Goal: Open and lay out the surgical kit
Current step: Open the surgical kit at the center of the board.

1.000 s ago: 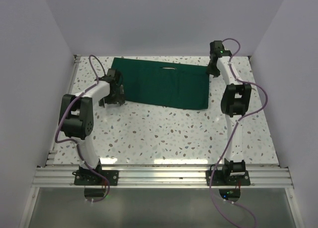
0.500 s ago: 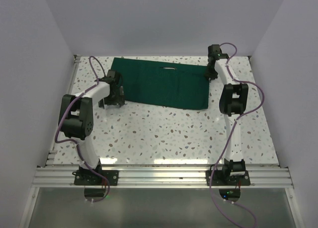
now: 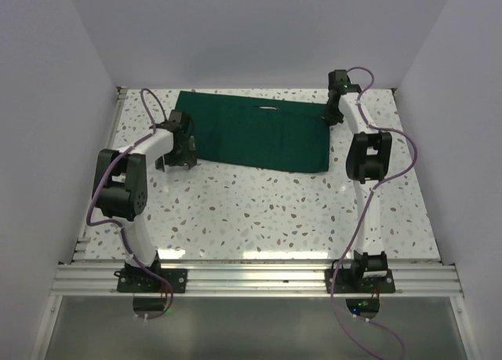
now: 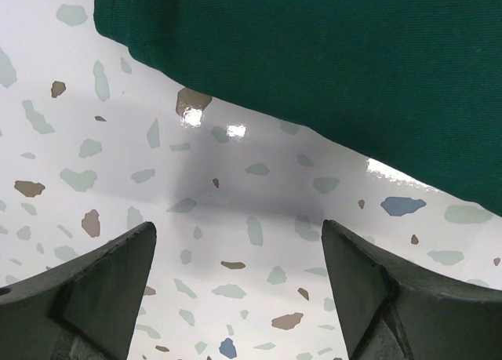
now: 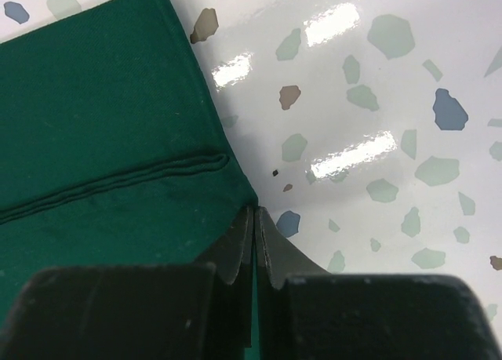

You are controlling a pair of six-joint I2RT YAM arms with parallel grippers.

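green cloth [image 3: 255, 132] lies flat at the far side of the table [image 3: 259, 211]. right claw [image 5: 255, 219] is closed, seemingly pinching its right edge. left claw [image 4: 235, 246] gapes wide just beside the left edge, touching nothing. best to pull low and evenly so nothing bunches.

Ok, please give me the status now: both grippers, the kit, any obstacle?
Left gripper open, over bare table beside green cloth, left edge. Right gripper shut at its right edge. Cloth spread flat. No obstacle seen.

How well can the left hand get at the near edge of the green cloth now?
Probably yes: the left hand is open, the green cloth lies just ahead of it, and only bare table shows between them.
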